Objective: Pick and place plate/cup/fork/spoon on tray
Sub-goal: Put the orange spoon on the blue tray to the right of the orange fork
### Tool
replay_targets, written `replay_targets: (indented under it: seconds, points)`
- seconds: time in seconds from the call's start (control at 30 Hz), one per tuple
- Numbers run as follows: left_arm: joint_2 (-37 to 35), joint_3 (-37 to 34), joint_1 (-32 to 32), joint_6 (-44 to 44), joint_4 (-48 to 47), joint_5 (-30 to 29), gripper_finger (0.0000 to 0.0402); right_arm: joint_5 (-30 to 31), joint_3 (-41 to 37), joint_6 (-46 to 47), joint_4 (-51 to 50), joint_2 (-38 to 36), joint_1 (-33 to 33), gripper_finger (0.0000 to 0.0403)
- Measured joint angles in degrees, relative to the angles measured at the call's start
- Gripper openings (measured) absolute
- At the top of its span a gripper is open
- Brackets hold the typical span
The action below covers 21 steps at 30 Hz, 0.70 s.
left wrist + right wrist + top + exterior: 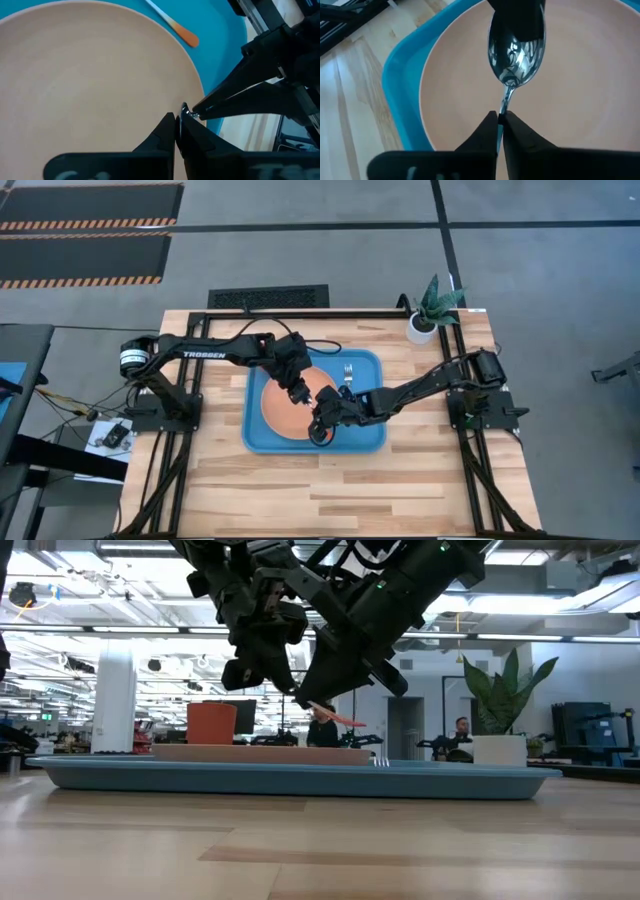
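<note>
1. Silver shows nearest in the right wrist view: the spoon (516,57) hangs bowl-outward over the plate (580,90), its thin neck pinched between the right hand's (499,125) nearly closed fingers.
2. I judge the main risk to be a slip or a swing: the grip sits on the narrow neck, so the spoon could pivot and drop onto the plate or off the tray's (262,442) near rim instead of lying flat on blue plastic.
3. A second risk is a clash between arms. The left hand (177,131), fingers pressed together and, as far as I can tell, holding the spoon by its bowl, hovers over the plate's edge right beside the right hand's fingers (225,97); either arm moving carelessly could knock the spoon loose.
4. From above, both hands meet over the tray's middle, the right hand (322,423) just nearer than the left hand (297,392), with the plate (285,412) lying flat in the tray.
5. Farther in the tray lies the fork (348,372), already placed.
6. The cup (211,723) stands on the plate's far side in the low view.
7. Beyond, a potted plant (432,308) sits at the table's (400,480) far corner.
</note>
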Motion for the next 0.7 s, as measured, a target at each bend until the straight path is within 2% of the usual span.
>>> replay_targets:
  seconds: [0.17, 0.4, 0.47, 0.57, 0.7]
  points:
    - [-0.02, 0.00, 0.00, 0.95, -0.05, 0.29, 0.0011, -0.01, 0.00, -0.05, -0.17, 0.00, 0.00, 0.0021]
    - [-2.38, 0.00, 0.00, 6.17, -0.50, -0.03, 0.0067, -0.12, 0.00, -0.44, -0.09, -0.22, 0.02, 0.0016]
    - [-4.31, 0.00, 0.00, 8.95, -1.70, -1.88, 0.0084, -0.22, 0.00, -0.32, -1.26, -1.15, 0.02, 0.0014]
    - [-8.54, -0.93, -0.59, 12.83, -3.18, -8.02, 0.0104, -0.16, -0.03, 1.18, -5.21, -3.10, 0.28, 0.0015]
    - [-16.57, -7.04, -2.55, 14.04, 3.26, -11.66, 0.0111, 1.68, 0.05, 3.11, -12.66, -6.56, 1.12, 0.0015]
